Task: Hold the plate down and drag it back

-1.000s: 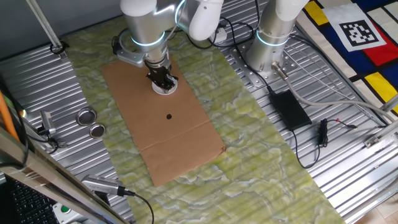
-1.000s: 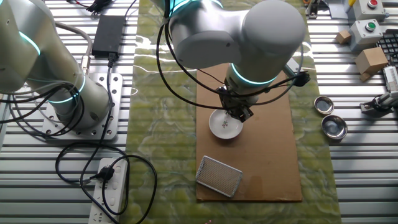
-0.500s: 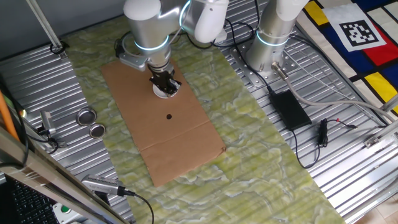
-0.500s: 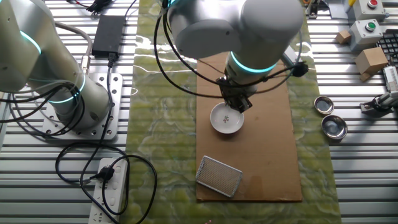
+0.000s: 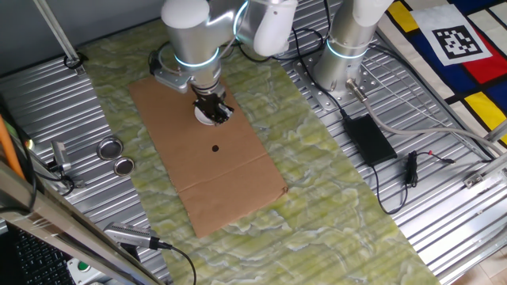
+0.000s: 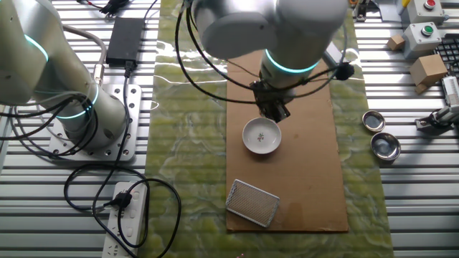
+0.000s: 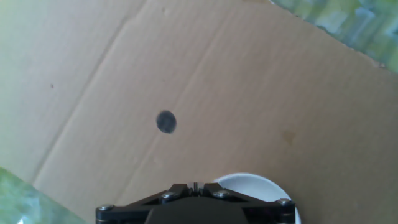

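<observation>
The small white plate lies on the brown cardboard sheet, near its far end. In the other fixed view the plate shows almost whole. My gripper is shut and empty, with its tip over the plate's rim and, it seems, just above it. In the hand view the plate peeks out behind the closed black fingers, with the tiny black dot ahead on the cardboard.
Two silvery tins sit on the ribbed metal beside the green mat. A metal mesh piece lies on the cardboard's end. A second arm's base and a black power adapter stand off the mat.
The plate slid a short way along the cardboard under the gripper. The gripper then came off the plate's middle and now stands at its rim, a little higher.
</observation>
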Controlling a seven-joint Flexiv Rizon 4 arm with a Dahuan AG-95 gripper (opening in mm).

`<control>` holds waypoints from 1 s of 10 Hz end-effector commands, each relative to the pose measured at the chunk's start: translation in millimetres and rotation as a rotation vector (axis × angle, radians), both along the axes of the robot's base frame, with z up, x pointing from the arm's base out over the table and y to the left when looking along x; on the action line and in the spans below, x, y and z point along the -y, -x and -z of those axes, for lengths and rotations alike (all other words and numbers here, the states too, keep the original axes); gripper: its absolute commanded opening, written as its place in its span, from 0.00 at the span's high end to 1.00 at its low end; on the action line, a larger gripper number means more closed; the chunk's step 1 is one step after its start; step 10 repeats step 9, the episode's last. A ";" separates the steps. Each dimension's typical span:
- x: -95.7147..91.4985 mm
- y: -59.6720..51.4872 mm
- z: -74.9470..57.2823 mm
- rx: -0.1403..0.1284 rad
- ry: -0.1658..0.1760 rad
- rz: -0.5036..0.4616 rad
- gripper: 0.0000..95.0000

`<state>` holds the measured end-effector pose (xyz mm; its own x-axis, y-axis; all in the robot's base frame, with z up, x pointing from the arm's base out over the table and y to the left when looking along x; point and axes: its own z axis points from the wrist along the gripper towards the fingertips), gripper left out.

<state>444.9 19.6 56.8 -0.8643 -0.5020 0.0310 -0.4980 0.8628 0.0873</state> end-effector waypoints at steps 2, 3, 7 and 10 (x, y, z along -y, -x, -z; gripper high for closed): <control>-34.8 20.6 -32.5 -0.007 0.081 0.272 1.00; -42.0 29.5 -39.2 0.000 0.080 0.277 1.00; -43.1 64.4 -46.0 0.062 0.069 0.300 1.00; -41.5 66.9 -43.7 0.060 0.067 0.313 1.00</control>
